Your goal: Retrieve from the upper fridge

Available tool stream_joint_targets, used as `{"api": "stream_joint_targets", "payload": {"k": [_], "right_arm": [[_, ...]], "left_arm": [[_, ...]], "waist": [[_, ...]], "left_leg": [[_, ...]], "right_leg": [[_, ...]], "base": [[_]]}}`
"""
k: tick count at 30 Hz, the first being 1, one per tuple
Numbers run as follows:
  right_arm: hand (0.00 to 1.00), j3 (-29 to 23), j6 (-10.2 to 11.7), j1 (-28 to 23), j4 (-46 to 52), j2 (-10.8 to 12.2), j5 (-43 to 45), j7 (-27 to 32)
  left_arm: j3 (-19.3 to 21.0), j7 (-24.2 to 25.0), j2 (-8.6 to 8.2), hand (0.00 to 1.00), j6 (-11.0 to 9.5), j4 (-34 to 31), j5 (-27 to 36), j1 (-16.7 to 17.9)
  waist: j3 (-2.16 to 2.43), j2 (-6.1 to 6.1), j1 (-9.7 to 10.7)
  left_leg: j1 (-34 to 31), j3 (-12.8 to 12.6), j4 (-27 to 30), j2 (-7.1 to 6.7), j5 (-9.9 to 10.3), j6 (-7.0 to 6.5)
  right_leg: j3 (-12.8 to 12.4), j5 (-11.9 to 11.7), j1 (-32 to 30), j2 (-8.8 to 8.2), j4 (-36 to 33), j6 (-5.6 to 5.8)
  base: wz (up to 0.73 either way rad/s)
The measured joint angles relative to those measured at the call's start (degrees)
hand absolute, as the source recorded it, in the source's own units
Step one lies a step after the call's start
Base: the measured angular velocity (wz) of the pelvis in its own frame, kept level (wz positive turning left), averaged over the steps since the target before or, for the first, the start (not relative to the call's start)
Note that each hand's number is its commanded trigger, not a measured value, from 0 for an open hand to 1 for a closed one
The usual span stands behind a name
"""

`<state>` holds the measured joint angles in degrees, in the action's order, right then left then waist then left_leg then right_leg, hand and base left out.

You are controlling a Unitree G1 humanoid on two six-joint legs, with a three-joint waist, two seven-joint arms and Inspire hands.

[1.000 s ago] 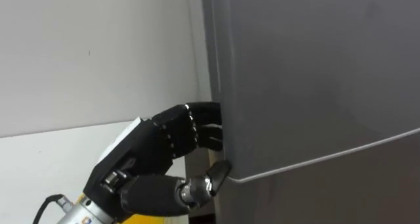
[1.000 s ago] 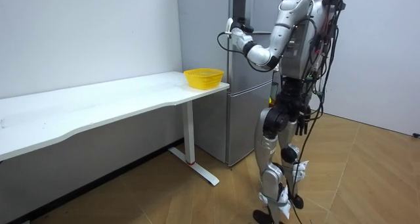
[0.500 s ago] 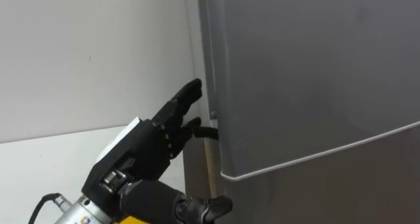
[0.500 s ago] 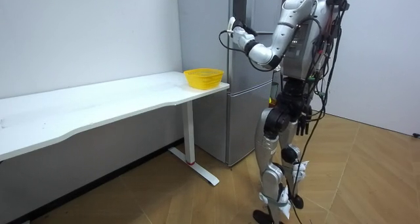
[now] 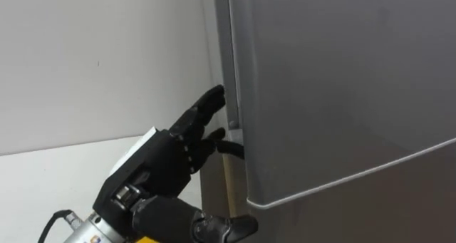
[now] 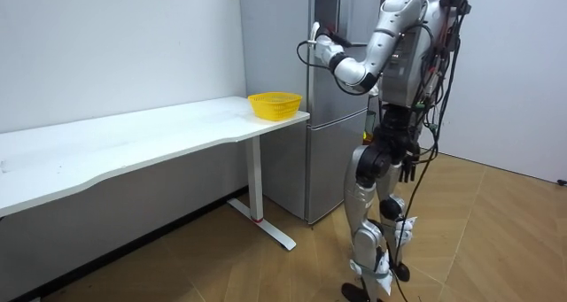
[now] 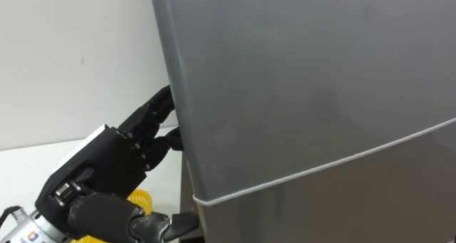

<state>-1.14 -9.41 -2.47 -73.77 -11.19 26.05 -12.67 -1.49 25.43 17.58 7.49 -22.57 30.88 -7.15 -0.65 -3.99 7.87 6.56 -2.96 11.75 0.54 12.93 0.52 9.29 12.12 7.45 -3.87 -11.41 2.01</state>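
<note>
A tall grey fridge fills the right of the eye views. Its upper door (image 5: 342, 79) meets the lower door (image 5: 385, 207) at a pale seam. My left hand (image 5: 167, 161) is raised at the upper door's left edge, fingers fairly straight and spread. The lower fingertips (image 5: 231, 148) reach behind that edge, and the thumb (image 5: 228, 225) lies below, near the seam. The right eye view has the same hand (image 7: 117, 157) against the door's edge. In the room view I stand facing the fridge (image 6: 332, 98), left hand (image 6: 321, 43) up at the door and right hand (image 6: 409, 167) hanging by my hip.
A white table (image 6: 133, 138) runs along the wall on the room view's left, its end close to the fridge. A yellow basket (image 6: 275, 104) sits on that end, just under my raised arm. Wooden floor lies open behind me.
A second ago the left hand's fingers were curled at the door's edge. They have straightened and the hand has stayed at about the same height. The feet have not moved.
</note>
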Motion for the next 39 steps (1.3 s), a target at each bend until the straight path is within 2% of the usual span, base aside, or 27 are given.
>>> {"api": "stream_joint_targets", "payload": {"k": [4,10,14,17,20,25,33,39], "right_arm": [[0.00,-0.01,-0.04,-0.29,0.00,-0.03,-1.11,-0.14],[0.00,-0.01,-0.01,-0.21,0.19,-0.37,-1.52,-0.07],[0.00,0.02,-0.01,-0.31,0.19,-0.79,-1.33,-0.04],[0.00,0.00,-0.05,-0.22,0.13,-0.98,-1.31,-0.13],[0.00,0.00,-0.05,-0.02,0.09,-0.99,-1.32,-0.46],[0.00,0.00,-0.04,0.35,-0.13,-1.00,-1.32,-0.44],[0.00,1.10,0.09,0.99,-1.68,-1.49,-3.39,1.07],[0.00,2.58,0.12,1.38,-1.75,-1.60,-5.16,1.32]], "left_arm": [[-2.45,1.99,1.67,0.00,0.02,0.00,3.27,-1.80],[-5.93,6.11,1.35,0.00,0.09,-0.16,6.97,-3.70],[-7.96,8.04,1.26,0.00,0.12,-0.17,9.07,-7.14],[-7.98,9.47,0.95,0.00,0.11,-0.21,9.60,-9.46],[-7.98,10.75,0.87,0.00,0.11,-0.21,9.60,-10.31],[-7.98,12.37,0.87,0.00,0.11,-0.21,9.59,-10.31],[-8.71,11.02,0.77,0.00,0.10,-0.25,9.34,-10.31],[-10.59,7.51,0.82,0.00,0.09,-2.02,8.77,-10.31]], "waist": [[0.04,-0.44,0.32],[0.14,-0.54,1.38],[0.29,-0.75,1.47],[0.56,-1.14,1.78],[0.56,-1.14,2.66],[0.47,-1.01,2.99],[0.34,-0.83,3.06],[-0.23,0.05,2.86]], "left_leg": [[0.02,-0.21,-0.05,-0.05,0.00,0.00],[0.01,-0.32,-0.05,-0.10,0.00,0.00],[-0.35,-1.26,-0.05,-0.02,0.00,0.00],[-0.37,-1.88,-0.08,0.03,0.00,0.00],[0.02,-2.54,-0.21,0.24,0.00,0.00],[0.19,-3.02,-0.41,0.49,0.00,0.01],[0.17,-3.00,-0.38,0.65,0.00,0.01],[-0.11,-3.08,-0.35,0.61,0.00,0.01]], "right_leg": [[-0.20,0.00,0.01,-0.04,0.07,0.02],[-0.74,-0.05,-0.24,0.05,0.71,0.12],[-1.36,-0.06,-0.59,0.09,0.70,0.11],[-1.49,-0.11,-0.72,0.09,0.69,0.11],[-1.78,-0.13,-0.60,0.22,0.69,0.06],[-2.19,-0.22,-0.65,0.48,0.74,-0.08],[-2.15,-0.29,-0.81,0.62,0.48,-0.21],[-2.79,-0.27,-1.94,0.66,-0.15,-0.22]], "base": [[0.00],[-0.01],[-0.09],[-0.08],[-0.07],[-0.04],[0.00],[-0.02]]}}
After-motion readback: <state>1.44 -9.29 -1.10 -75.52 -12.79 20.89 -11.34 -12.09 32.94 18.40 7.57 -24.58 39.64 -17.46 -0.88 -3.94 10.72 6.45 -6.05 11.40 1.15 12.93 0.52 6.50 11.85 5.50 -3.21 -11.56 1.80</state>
